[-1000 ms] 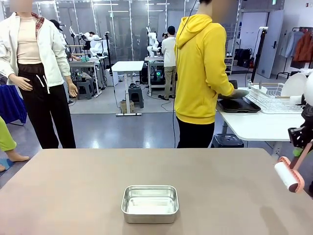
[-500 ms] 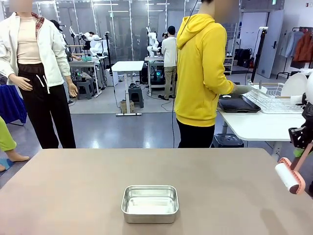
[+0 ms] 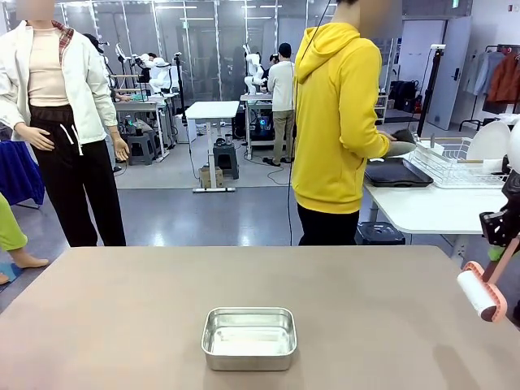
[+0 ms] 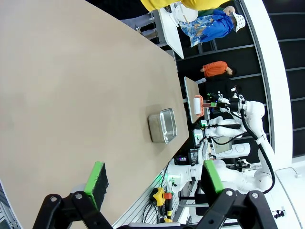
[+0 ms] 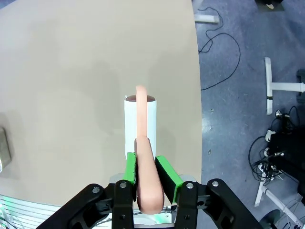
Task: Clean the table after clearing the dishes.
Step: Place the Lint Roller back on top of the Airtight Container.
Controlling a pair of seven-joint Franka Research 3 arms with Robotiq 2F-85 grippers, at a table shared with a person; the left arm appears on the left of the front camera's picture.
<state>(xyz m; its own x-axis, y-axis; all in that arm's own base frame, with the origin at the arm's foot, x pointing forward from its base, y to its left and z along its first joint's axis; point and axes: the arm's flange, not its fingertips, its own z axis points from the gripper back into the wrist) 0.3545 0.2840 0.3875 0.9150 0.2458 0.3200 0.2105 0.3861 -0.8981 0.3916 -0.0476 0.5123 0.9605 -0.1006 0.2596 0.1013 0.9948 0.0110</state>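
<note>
The taupe table (image 3: 122, 309) stretches across the front view with a small steel pan (image 3: 249, 337) near its front middle. At the right edge my right gripper (image 3: 502, 230) is shut on the pink handle of a lint roller (image 3: 478, 294), whose white roll hangs just above the table's right side. From the right wrist, the green pads (image 5: 164, 171) clamp the pink handle and the roll (image 5: 130, 119) points at the table (image 5: 71, 71). My left gripper (image 4: 155, 179) is open with nothing in it, above the table (image 4: 57, 95). A dark tray (image 3: 396, 173) lies on the white side table.
A person in a yellow hoodie (image 3: 335, 122) stands beyond the far edge, turned to the white side table (image 3: 431, 207) with a wire rack (image 3: 455, 162). The left wrist view shows the pan (image 4: 163, 125) and the roller (image 4: 198, 105) farther off.
The person's hand has shifted over the dark tray at the side table. Neither arm nor the roller has visibly moved.
</note>
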